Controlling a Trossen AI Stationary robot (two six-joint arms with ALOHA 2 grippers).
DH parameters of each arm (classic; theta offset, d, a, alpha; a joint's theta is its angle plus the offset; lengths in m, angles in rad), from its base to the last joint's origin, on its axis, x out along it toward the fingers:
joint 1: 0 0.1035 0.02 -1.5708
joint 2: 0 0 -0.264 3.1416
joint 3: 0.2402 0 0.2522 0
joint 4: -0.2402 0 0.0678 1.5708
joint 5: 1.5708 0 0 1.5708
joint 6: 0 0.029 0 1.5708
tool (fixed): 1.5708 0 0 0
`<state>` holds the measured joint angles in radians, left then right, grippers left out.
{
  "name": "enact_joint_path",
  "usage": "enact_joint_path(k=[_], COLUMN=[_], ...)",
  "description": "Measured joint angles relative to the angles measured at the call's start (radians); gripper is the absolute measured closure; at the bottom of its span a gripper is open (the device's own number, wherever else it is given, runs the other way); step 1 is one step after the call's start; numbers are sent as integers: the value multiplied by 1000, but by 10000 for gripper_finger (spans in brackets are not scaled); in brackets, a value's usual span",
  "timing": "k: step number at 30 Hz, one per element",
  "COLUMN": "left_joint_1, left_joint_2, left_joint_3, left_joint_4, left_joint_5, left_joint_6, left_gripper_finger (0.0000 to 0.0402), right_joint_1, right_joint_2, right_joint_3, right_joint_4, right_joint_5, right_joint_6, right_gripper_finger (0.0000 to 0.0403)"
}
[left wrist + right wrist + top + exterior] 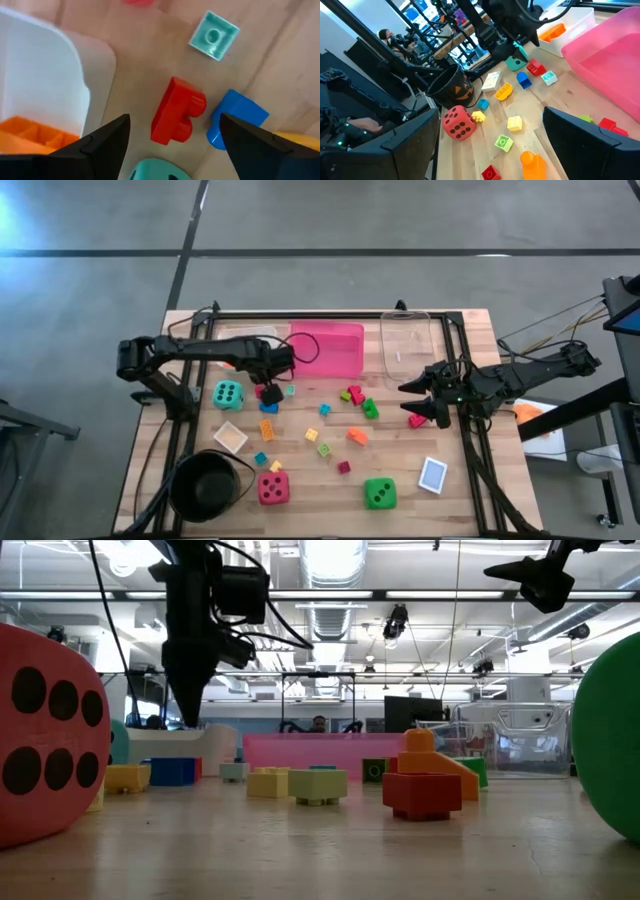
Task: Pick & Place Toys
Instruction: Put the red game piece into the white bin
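Note:
My left gripper (270, 378) is open and points down over a red block (177, 112). Its two fingers stand on either side of the block without touching it. A blue block (235, 117) and a small teal block (214, 35) lie beside the red one. The teal die (228, 394) sits just to the left. My right gripper (418, 395) is open and empty above the table's right part, near a magenta block (417, 420). The red die (273, 488), the green die (379, 493), two small rectangular objects and several small blocks lie on the table.
The pink tray (328, 348), the clear tray (408, 345) and a white tray (40, 75) holding an orange block (30, 132) stand along the far side. The black bowl (205, 485) stands at the near left. People sit in the room beyond the table.

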<state>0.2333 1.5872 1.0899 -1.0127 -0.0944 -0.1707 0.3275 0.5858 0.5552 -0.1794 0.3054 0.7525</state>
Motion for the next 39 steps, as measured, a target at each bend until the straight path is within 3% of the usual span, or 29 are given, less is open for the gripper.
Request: enact_joint_path(k=[5,13,26,35,39], left_joint_1=[-4,-6,-8,-12,-18], left_joint_2=[0,0,1,81,97], left_joint_3=[-19,-83,-187,-209,-205], left_joint_4=[6,83,184,212,212], left_joint_5=[41,66,65,21,7], left_joint_6=[139,218,271,278,283], left_gripper_finger=[120,133,134,135,162], right_joint_1=[0,0,0,0,0], right_joint_2=[0,0,0,0,0], right_joint_3=[0,0,0,0,0], right_joint_4=[0,0,0,3,4], right_joint_5=[0,0,0,1,1], right_joint_6=[-1,-4,-5,-3,-1], right_gripper_finger=[54,54,54,54,54])
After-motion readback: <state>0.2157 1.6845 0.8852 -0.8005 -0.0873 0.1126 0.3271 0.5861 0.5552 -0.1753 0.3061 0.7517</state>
